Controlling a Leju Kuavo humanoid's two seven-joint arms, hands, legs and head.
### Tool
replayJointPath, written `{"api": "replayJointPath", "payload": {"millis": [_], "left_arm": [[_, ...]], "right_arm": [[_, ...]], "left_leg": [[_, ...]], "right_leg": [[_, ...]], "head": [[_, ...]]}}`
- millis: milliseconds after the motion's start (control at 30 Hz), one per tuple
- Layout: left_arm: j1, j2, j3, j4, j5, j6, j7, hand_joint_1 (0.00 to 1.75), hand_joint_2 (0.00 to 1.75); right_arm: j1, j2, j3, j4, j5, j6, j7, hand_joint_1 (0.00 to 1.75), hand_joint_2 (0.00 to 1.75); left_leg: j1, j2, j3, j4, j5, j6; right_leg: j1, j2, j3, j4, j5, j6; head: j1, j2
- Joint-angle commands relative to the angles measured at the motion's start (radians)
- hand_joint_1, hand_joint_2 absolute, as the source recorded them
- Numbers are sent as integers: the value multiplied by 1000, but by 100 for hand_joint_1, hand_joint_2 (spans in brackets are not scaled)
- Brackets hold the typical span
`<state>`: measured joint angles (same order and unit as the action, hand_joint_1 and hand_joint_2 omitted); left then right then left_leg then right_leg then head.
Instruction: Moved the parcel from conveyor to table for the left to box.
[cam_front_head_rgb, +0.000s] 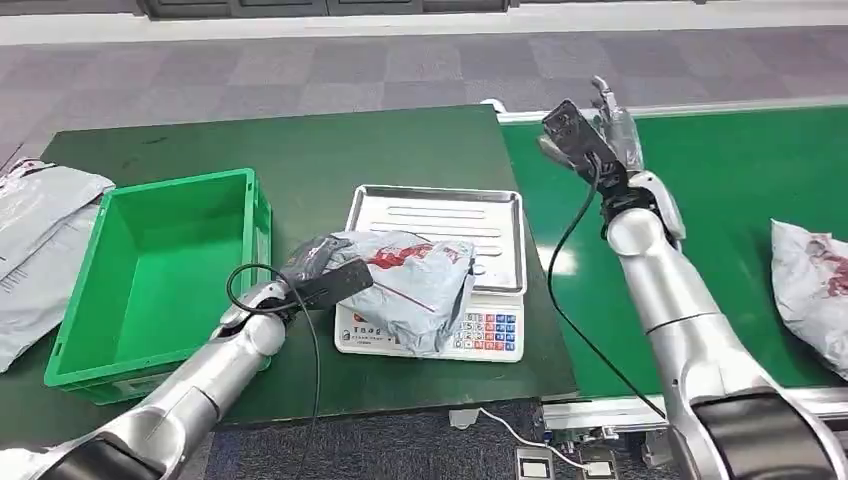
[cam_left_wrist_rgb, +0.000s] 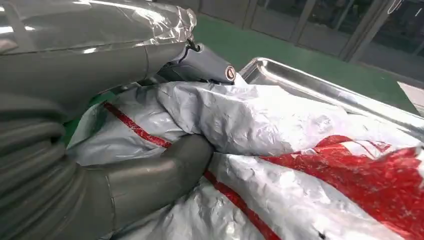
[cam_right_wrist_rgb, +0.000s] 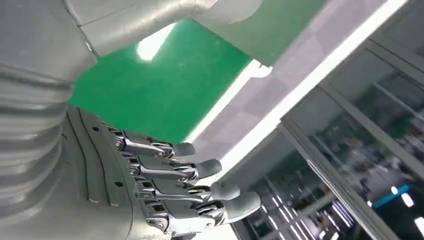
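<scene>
Centrally in the head view, the grey-and-red parcel (cam_front_head_rgb: 415, 280) lies on the steel tray of a scale (cam_front_head_rgb: 437, 215), hanging over its keypad. Left hand (cam_front_head_rgb: 312, 262) grips the parcel's left end, thumb and fingers (cam_left_wrist_rgb: 165, 172) pressed into the wrapping. Right hand (cam_front_head_rgb: 590, 130) is raised over the conveyor (cam_front_head_rgb: 730, 180), fingers (cam_right_wrist_rgb: 200, 170) spread, holding nothing. A green crate (cam_front_head_rgb: 160, 275) sits at left on the surface.
</scene>
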<state>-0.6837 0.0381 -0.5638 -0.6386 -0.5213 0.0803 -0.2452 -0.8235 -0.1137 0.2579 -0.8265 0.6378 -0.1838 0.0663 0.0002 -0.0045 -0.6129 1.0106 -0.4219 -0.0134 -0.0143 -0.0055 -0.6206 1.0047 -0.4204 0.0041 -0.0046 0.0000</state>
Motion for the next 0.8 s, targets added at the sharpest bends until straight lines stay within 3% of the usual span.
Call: {"api": "replayJointPath", "payload": {"millis": [33,67,167,333,800], "left_arm": [[12,15,200,-147,21,-37,22,175,175],[3,18,218,-172,-11,69,-4,175,175],[-68,45,232,-146,-31,58,13,175,175],[-135,49,292,-44,-128,214,94,175,175],[-157,45,321,8,-126,222,81,175,175]], "right_arm": [[-81,12,31,172,-12,67,-2,0,175],[-75,13,37,170,-15,71,-24,0,175],[-46,25,44,167,-15,47,-40,0,175],[-20,34,55,130,12,16,-18,0,175],[-40,38,57,142,10,30,-9,0,175]], "left_leg": [[1,4,0,0,-1,0],[1,3,-1,1,-1,0],[2,2,-1,0,-1,-1],[2,2,-2,0,-1,-1],[1,2,-2,0,-1,-1]], "right_leg": [[1,4,-1,-1,0,-1],[2,3,-1,-1,0,-1],[2,2,-1,-2,0,-1],[2,2,-3,0,0,-1],[1,2,-3,0,0,0]], "head": [[0,0],[0,0],[0,0],[0,0],[0,0]]}}
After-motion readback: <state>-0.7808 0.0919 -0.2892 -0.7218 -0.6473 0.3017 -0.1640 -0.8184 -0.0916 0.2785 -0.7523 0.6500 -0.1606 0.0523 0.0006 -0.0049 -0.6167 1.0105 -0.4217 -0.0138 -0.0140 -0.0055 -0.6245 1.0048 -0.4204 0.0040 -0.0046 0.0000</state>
